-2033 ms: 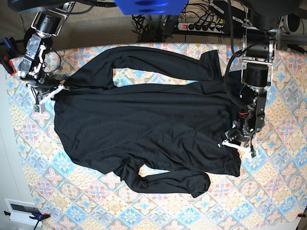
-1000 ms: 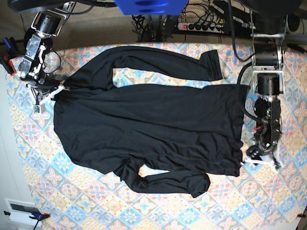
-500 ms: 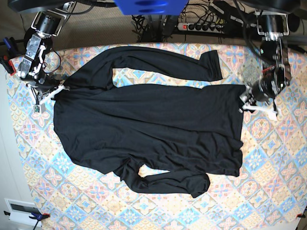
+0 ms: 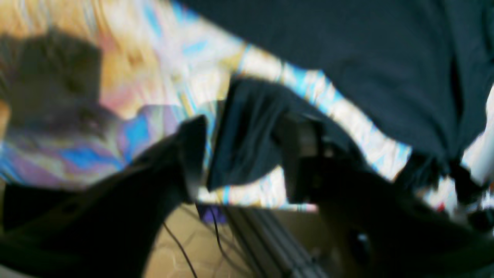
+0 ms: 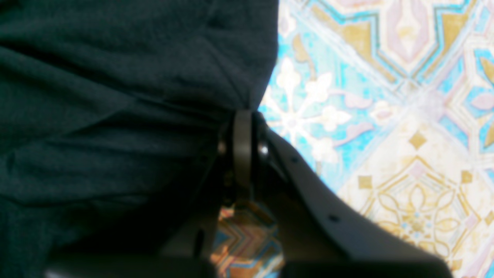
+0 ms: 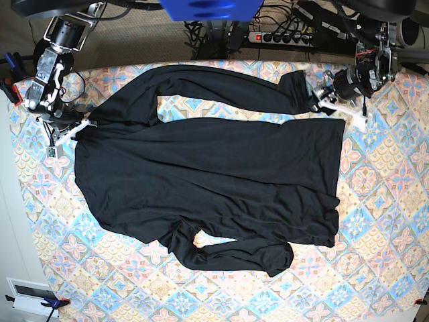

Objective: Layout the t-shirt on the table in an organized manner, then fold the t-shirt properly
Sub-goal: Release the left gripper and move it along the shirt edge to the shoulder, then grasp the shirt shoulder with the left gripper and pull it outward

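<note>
The black t-shirt [image 6: 201,174] lies spread flat across the patterned table [image 6: 382,201], one long sleeve along the far edge and the other bunched at the near hem. In the base view my left gripper [image 6: 320,100] hovers at the far sleeve's cuff [image 6: 298,90]. The left wrist view shows this gripper [image 4: 245,158] open, its fingers [image 4: 193,154] on either side of the cuff [image 4: 247,127]. At the shirt's left shoulder my right gripper [image 6: 74,127] stays shut on the fabric. The right wrist view shows its tips [image 5: 243,146] pinching the t-shirt [image 5: 115,96] at its edge.
A power strip [image 6: 281,37] and cables run behind the table's far edge. A white box [image 6: 30,295] sits off the near left corner. Bare patterned cloth shows right of the shirt and along the near edge [image 6: 335,295].
My left gripper has left the hem's near right corner, travelled along the shirt's right edge to the far sleeve cuff, and opened wider. The right gripper has not moved.
</note>
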Robot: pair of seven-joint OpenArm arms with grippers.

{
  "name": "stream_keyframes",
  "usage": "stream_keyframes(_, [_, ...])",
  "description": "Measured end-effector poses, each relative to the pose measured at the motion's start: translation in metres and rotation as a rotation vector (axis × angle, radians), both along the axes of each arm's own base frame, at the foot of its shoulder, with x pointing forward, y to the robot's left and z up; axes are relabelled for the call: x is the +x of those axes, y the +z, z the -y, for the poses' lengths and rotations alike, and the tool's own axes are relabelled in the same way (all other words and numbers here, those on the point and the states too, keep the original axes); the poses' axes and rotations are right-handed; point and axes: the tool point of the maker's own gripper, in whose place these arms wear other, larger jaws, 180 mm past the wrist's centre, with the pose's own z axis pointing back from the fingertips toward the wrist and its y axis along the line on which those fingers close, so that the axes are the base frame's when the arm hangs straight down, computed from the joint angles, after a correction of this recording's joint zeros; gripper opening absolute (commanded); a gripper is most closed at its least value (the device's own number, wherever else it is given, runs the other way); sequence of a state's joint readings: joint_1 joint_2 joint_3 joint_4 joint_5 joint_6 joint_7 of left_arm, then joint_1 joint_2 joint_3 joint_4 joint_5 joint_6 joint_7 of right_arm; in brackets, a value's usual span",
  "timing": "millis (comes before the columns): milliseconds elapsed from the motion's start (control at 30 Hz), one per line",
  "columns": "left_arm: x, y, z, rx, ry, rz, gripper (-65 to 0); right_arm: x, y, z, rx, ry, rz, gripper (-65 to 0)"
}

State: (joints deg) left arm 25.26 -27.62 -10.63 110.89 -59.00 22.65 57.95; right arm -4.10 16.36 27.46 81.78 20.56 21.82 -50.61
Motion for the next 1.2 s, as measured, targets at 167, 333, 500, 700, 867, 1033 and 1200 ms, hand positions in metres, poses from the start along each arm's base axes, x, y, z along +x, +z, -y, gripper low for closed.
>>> stream_keyframes(167, [-0.008,-0.003,0.001,-0.006,-0.006,-0.023,-26.4,0.000,0.000,0.000,0.000,0.000,0.000,-65.0])
stream_keyframes(333, [-0.012,-0.006,0.004,-0.012,-0.008,-0.037,-26.4,0.000,0.000,0.000,0.001,0.000,0.000,-65.0])
stream_keyframes(500, [-0.015,-0.018,0.004,0.007,-0.012,-0.066,-26.4,0.000,0.000,0.000,0.001,0.000,0.001,-65.0])
stream_keyframes(700, [-0.007,-0.035,0.026,0.049,-0.094,-0.079,-26.5,0.000,0.000,0.000,0.001,0.000,-0.001,-65.0])
stream_keyframes(867, [-0.003,-0.036,0.040,0.050,-0.127,-0.065,-37.2,0.000,0.000,0.000,0.000,0.000,0.001,-65.0])
stream_keyframes(1033, [0.005,-0.032,0.056,0.003,-0.189,-0.034,-57.6,0.000,0.000,0.000,0.001,0.000,0.000,-65.0])
stream_keyframes(1200, [0.015,-0.005,0.052,0.024,-0.236,0.047,-65.0,0.000,0.000,-0.001,0.005,-0.001,0.003,-65.0])
